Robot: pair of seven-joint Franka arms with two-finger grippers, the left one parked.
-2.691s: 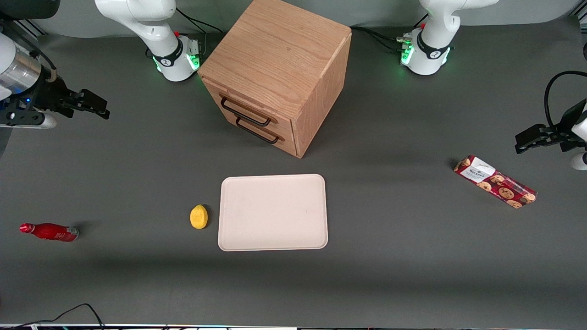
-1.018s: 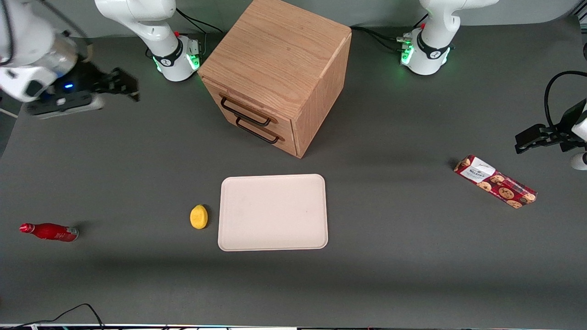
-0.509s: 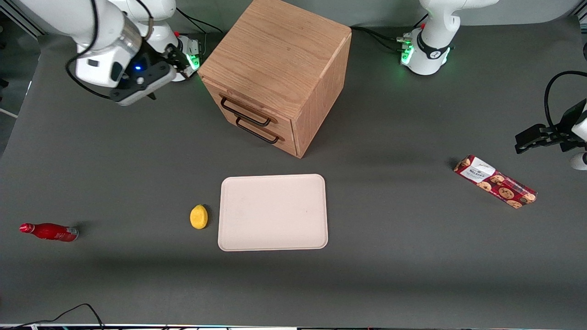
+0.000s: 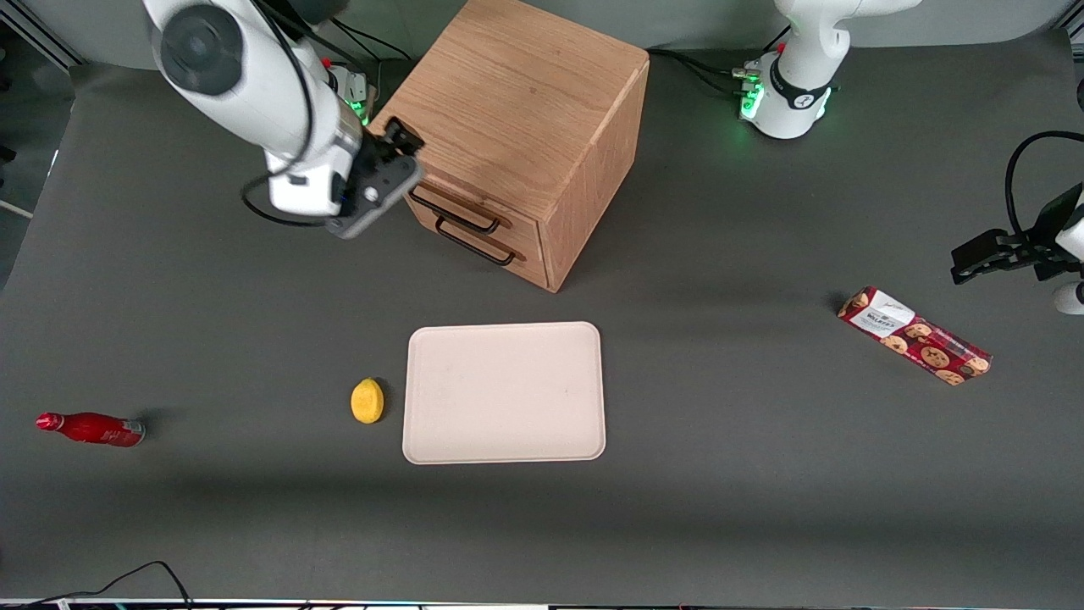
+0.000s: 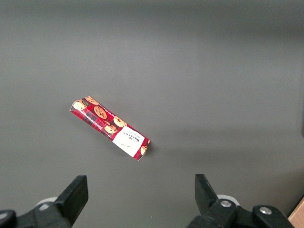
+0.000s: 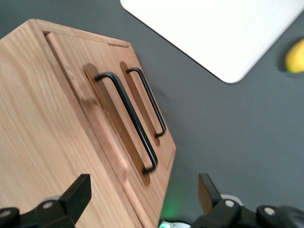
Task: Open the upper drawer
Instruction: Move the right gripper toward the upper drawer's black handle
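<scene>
Gripper (image 6: pixel 142 199): fingers spread wide, nothing held; hovering above the cabinet's front edge, close to the handles, not touching.
Upper drawer (image 4: pixel 440 200): topmost in the oak cabinet (image 4: pixel 517 110), shut flush; black wire handle (image 6: pixel 126 121) free.
Lower handle (image 6: pixel 147 102): just beside it, easy to mistake.
Step, judged: approach, grasp not yet made.
To do well: centre on the upper bar, straddle with both fingers, close firmly, pull straight out along the drawer's travel.
Nearby: tray (image 4: pixel 505 392), lemon (image 4: pixel 367 400), nearer the front camera.
</scene>
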